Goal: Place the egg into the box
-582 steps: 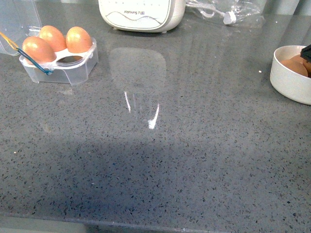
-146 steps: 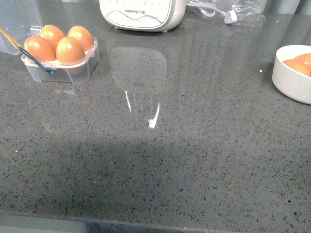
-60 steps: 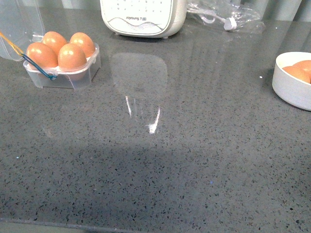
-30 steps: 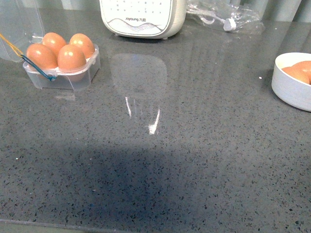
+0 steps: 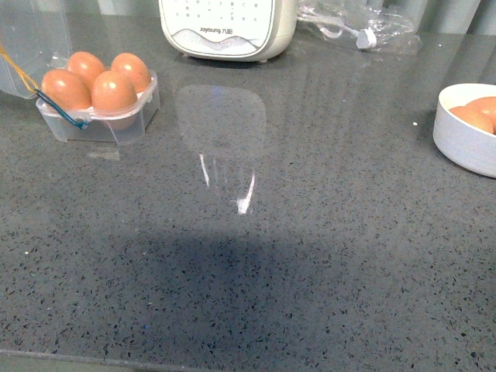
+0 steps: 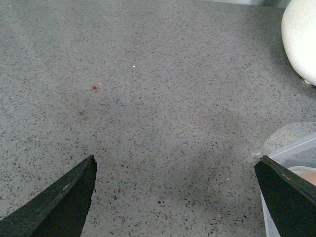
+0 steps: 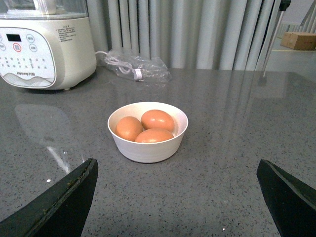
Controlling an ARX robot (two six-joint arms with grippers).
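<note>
Filling the last cup, the egg (image 5: 114, 90) now sits in the box (image 5: 97, 130) at the tabletop's (image 5: 325, 232) far left, where only three lay before; we judge the task done. Both arms' jaws gape wide, holding nothing.

The box (image 5: 97, 124) with four eggs (image 5: 114, 91) sits far left on the counter (image 5: 271, 256), the bowl (image 5: 465, 143) far right. The cooker (image 5: 227, 27) stands behind, between them, with a bag (image 5: 356, 27) to its right.
</note>
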